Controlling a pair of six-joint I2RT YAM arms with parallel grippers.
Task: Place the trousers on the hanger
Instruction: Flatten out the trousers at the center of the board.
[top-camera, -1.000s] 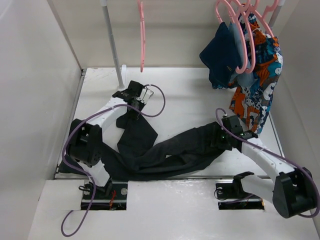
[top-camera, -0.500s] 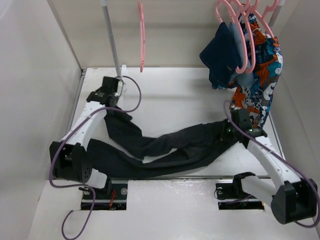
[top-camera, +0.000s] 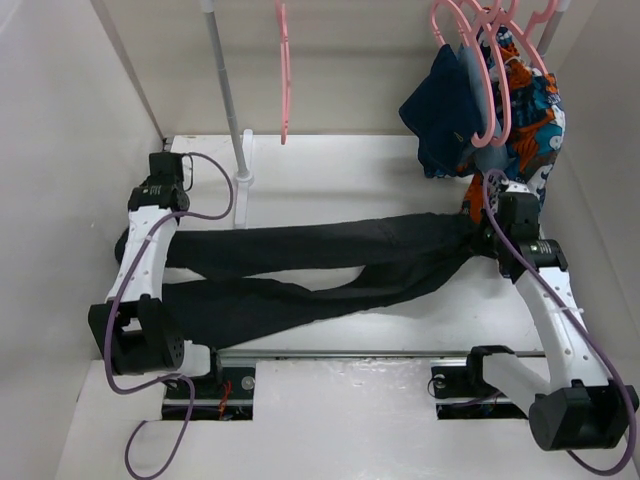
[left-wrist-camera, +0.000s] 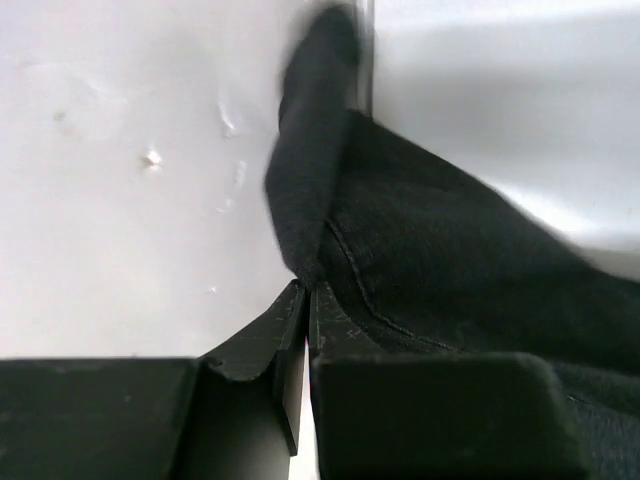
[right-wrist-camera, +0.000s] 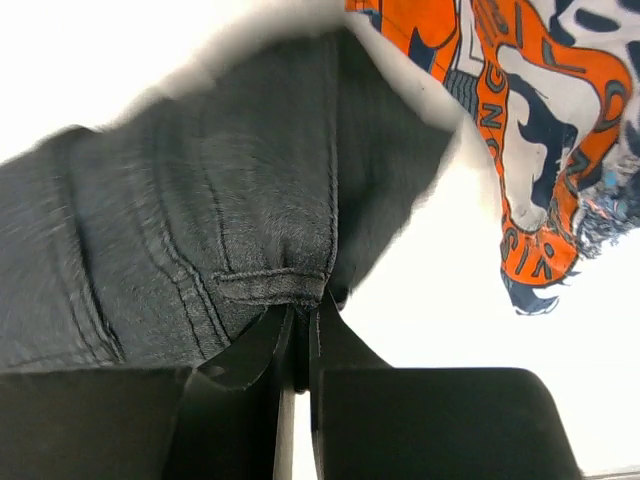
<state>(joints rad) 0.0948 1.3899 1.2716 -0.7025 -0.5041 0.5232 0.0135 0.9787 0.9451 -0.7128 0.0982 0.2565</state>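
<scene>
The hands hold the trousers up above the bench, drawn out across its middle from 9 o'clock to 3 o'clock. One leg is straight and the other sags toward 7 o'clock. The left hand is closed tight on an edge of the fabric at the 9 o'clock end. The right hand is pinched onto a stitched seam at the 3 o'clock end, just beside the patterned cloth (no part of this job). The hanger hangs bare at 12 o'clock, well apart from the trousers. The grasping and spreading look done. Passing the fabric over the hanger's bar is not yet done, so the task seems under halfway.
</scene>
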